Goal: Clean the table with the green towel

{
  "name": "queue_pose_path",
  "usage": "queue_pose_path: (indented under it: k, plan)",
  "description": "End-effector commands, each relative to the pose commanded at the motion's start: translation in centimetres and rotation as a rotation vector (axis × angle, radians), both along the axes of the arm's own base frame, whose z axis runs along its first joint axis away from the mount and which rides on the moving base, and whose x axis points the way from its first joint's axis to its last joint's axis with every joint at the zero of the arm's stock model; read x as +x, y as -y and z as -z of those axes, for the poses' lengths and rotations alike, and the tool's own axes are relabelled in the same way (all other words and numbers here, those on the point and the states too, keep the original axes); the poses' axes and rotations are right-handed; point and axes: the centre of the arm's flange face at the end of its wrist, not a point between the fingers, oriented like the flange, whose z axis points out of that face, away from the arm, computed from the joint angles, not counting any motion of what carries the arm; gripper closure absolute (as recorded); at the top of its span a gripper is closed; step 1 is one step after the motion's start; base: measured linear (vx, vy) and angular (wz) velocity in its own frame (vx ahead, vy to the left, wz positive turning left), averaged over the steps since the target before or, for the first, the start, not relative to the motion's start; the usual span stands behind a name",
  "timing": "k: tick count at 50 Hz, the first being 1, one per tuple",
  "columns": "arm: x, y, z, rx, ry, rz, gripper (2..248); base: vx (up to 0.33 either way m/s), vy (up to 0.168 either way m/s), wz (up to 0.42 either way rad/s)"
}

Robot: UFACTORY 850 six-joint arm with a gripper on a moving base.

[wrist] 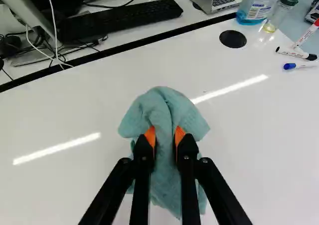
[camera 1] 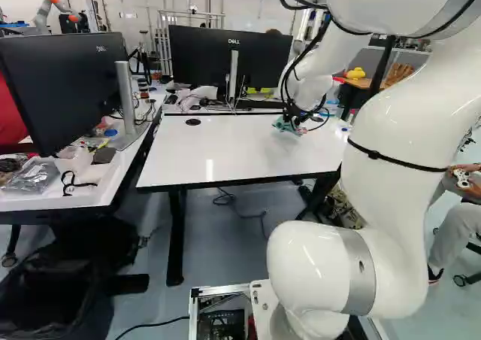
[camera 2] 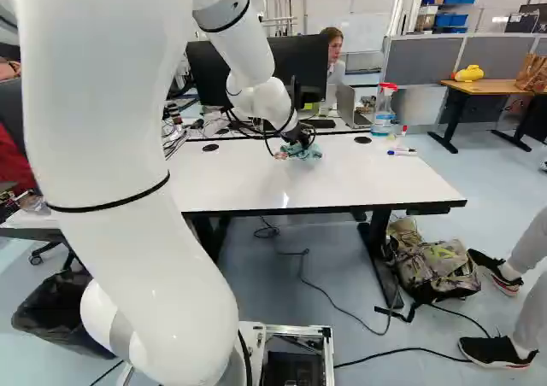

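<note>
At the far side of the white table (camera 2: 248, 185), my gripper (camera 2: 297, 140) is low over the top with the green towel (camera 2: 306, 152) beneath its tip. In the wrist view the gripper (wrist: 165, 140) has both orange pads pressed on a bunched fold of the green towel (wrist: 164, 108), which spreads out ahead of and under the fingers. The towel appears to be held a little above the white surface; its underside is hidden.
A spray bottle (camera 2: 384, 110), a glass jar (wrist: 280, 13) and markers (camera 2: 402, 152) stand or lie near the table's far right corner. Monitors (camera 1: 229, 58) and a keyboard (wrist: 119, 20) are on the desk behind. A backpack (camera 2: 440, 266) lies by the table leg.
</note>
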Motion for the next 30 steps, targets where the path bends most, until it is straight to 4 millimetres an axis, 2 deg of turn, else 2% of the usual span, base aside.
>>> queue_pose_path:
  k: [11, 30]
  plan:
    - [0.3, 0.2, 0.0, 0.0, 0.001, 0.003, 189, 0.0, 0.0, 0.0]
    - [3.1, 2.6, 0.2, -0.004, 0.013, 0.029, 189, 0.0, 0.0, 0.0]
